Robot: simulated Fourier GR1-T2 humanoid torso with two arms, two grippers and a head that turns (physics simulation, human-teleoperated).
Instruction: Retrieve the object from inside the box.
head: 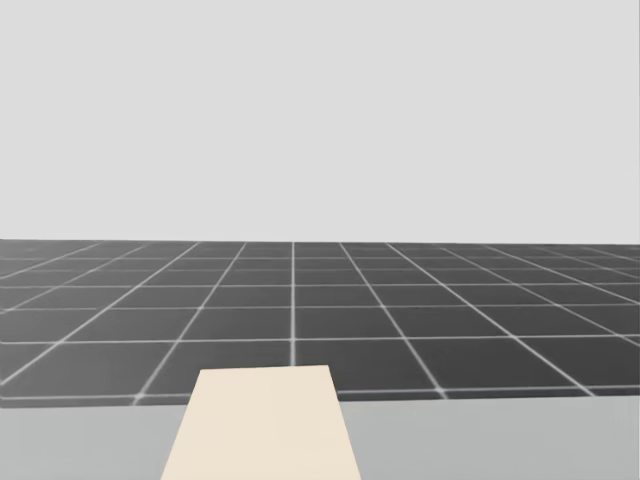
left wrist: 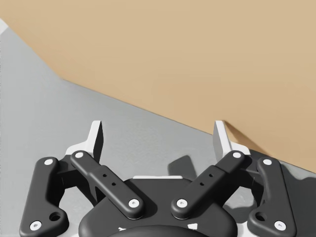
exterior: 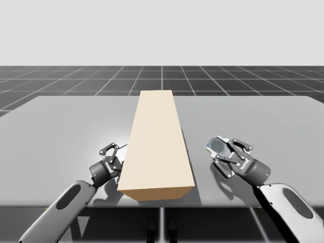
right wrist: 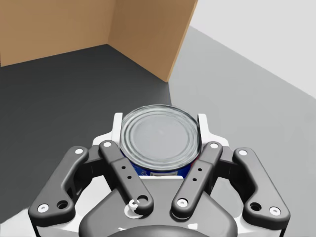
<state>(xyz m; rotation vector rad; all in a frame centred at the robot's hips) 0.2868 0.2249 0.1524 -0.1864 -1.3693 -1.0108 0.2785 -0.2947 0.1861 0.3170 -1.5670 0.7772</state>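
One box (exterior: 159, 147), one can (right wrist: 160, 140). My right end effector (right wrist: 160, 124) clamps the can, right of the box near the table (exterior: 268, 116) front edge. My left end effector (left wrist: 158, 132), fingers apart, flanks the box's left wall.

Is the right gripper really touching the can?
Touching. In the right wrist view, both fingers of the right gripper press against the can from opposite sides.

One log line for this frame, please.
right gripper: shut on blue can, outside box | left gripper: open, beside box | box: on table
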